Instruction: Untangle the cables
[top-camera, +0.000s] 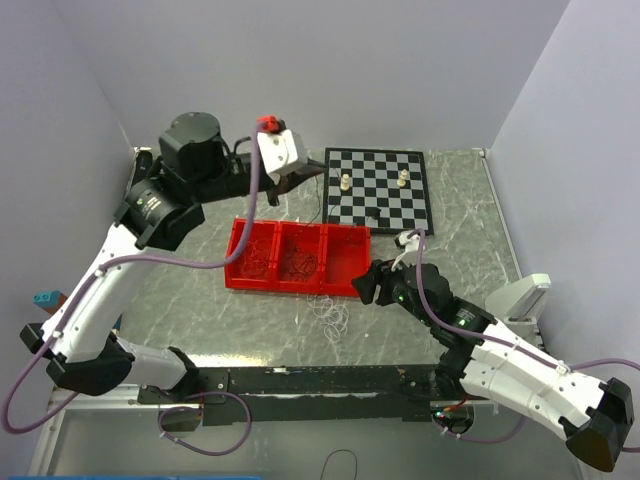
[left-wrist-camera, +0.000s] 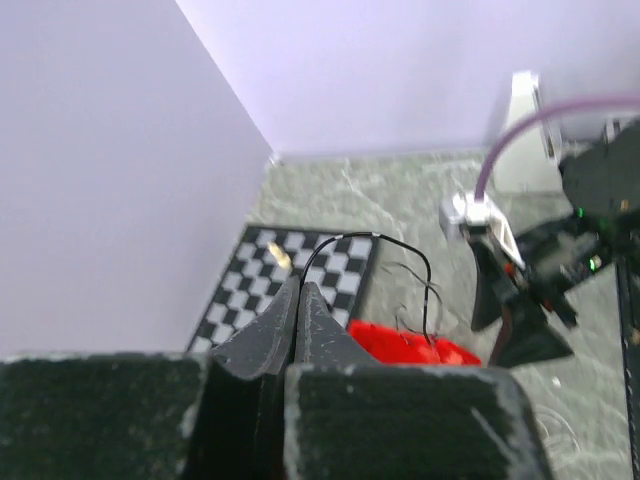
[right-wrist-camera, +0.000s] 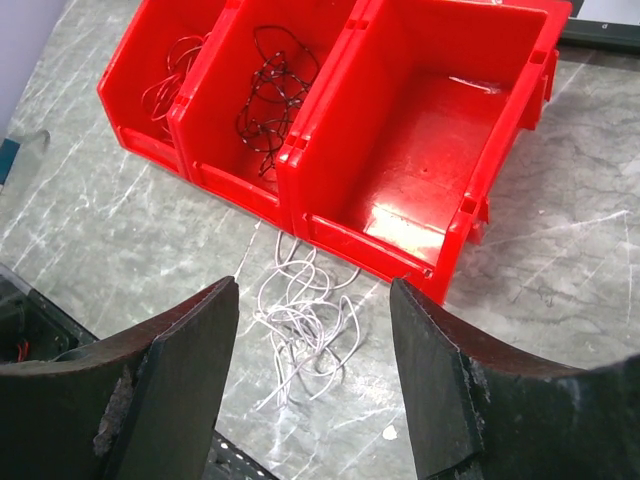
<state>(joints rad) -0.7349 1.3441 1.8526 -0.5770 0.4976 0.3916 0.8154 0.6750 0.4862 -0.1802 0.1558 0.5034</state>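
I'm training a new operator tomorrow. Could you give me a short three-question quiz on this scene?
1. True or false: the bunch of thin white wires lies inside the red plastic three-compartment bin.
2. The bin's middle compartment holds: A) red wires B) tangled black wires C) nothing.
3. What colour is the thin looping wire pinched in the shut left pincer?
Key: 1 false; 2 B; 3 black.

White-and-black arms, purple hoses, black wedge-shaped gripper fingers.
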